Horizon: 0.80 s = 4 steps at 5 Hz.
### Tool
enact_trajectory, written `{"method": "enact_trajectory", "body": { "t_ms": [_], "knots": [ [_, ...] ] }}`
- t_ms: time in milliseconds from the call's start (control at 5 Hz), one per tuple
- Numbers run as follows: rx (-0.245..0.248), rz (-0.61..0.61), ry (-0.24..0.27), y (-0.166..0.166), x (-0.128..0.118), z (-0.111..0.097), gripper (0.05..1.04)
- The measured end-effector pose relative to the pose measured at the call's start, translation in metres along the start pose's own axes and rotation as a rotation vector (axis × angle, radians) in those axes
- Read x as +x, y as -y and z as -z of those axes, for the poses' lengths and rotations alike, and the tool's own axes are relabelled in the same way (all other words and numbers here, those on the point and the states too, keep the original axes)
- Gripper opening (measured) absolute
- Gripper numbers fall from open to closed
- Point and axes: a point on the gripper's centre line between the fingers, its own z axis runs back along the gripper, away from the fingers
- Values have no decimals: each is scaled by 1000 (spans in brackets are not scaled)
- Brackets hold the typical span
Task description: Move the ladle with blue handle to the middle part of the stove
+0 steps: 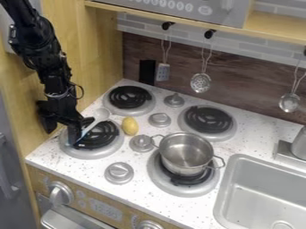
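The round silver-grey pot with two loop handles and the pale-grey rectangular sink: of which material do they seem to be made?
The pot looks like smooth, polished metal, perhaps steel: its inside carries bright, soft reflections. The sink has an even, duller grey surface with rounded corners; it could be moulded plastic or painted metal, this stays open.

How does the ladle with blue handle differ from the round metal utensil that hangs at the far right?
The ladle slants over the front left burner, while the metal utensil hangs bowl down. The ladle's handle is blue; the utensil's is metallic. The ladle's bowl looks pale, the utensil's shiny grey. Both have a round bowl on a handle.
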Motion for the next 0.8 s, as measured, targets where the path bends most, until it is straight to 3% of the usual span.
{"method": "enact_trajectory", "body": {
  "t_ms": [400,600,800],
  "knots": [
    [62,-9,-2,5,-5,10,999],
    [65,-8,-3,5,-5,11,941],
    [52,-6,-11,7,-6,11,633]
  ]
}}
